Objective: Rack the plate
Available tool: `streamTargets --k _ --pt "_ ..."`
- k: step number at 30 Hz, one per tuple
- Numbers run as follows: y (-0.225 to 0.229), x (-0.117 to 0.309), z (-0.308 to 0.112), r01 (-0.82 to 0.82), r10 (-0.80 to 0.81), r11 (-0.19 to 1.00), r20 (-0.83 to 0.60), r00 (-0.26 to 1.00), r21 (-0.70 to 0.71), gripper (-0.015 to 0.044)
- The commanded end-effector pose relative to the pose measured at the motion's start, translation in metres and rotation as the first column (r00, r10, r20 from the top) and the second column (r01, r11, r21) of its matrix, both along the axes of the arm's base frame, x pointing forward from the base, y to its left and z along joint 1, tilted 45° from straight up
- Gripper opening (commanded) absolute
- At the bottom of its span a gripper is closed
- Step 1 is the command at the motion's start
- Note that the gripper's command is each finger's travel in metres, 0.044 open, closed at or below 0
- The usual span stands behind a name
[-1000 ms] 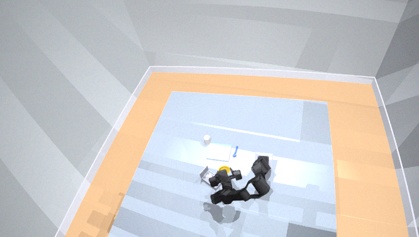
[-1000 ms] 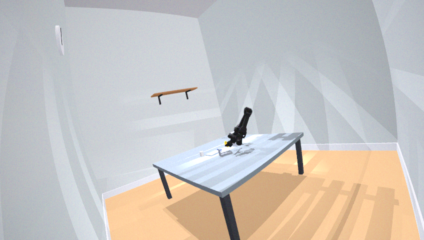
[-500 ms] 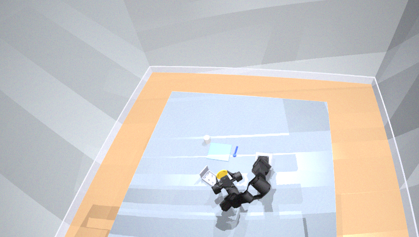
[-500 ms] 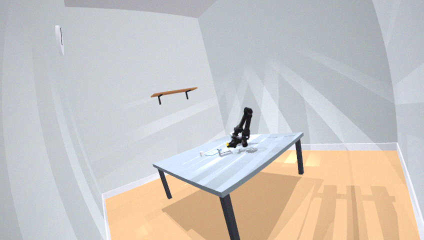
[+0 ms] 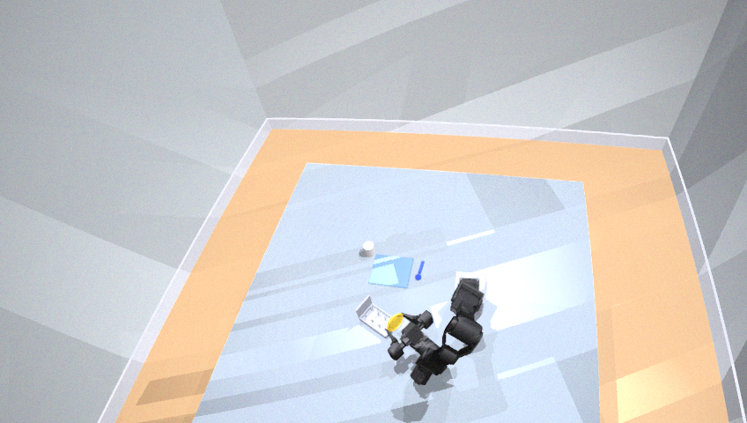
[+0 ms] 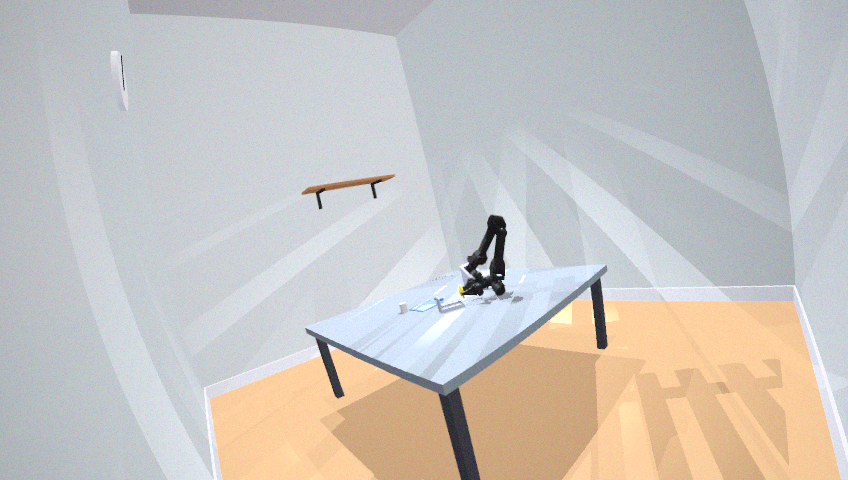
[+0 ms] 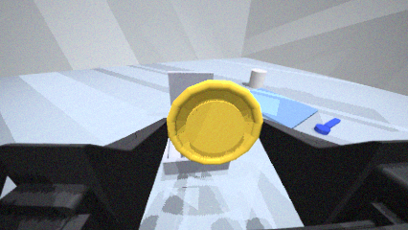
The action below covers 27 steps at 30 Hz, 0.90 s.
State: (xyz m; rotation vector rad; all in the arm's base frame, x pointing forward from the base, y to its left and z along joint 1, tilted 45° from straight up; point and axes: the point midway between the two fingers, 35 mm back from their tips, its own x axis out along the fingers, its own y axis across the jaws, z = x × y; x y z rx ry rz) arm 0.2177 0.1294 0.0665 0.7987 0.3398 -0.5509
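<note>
The yellow plate (image 5: 395, 322) (image 6: 461, 291) (image 7: 215, 126) is held across its rim between the two black fingers of my gripper (image 5: 400, 325) (image 6: 462, 291) (image 7: 213, 123), which is shut on it. In the wrist view the plate stands about upright, its round face towards the camera. It is raised above the table, at the arm-side end of the dish rack. The pale grey rack (image 5: 373, 317) (image 6: 452, 307) (image 7: 196, 167) has a tall panel at its far end. In the wrist view the plate hides most of the rack's slots and rails.
A light blue board (image 5: 390, 271) (image 6: 426, 305) (image 7: 287, 110) lies beyond the rack, with a white cup (image 5: 368, 248) (image 6: 403, 308) (image 7: 258, 79) near its corner. A blue spoon-like thing (image 5: 419, 270) (image 7: 328, 126) lies beside the board. The arm's base stands at the right in the top view.
</note>
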Motion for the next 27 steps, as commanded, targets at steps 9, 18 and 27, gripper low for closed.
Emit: streamTargets --k 9,18,27 --pt "0.008 -0.006 0.007 -0.043 0.043 0.999 0.106 0.993 -0.001 0.0" --pt "0.005 0.003 0.004 -0.042 0.042 0.999 0.097 0.994 -0.003 0.0" --pt "0.0 0.016 0.0 -0.041 0.041 0.999 0.098 0.994 -0.001 0.0"
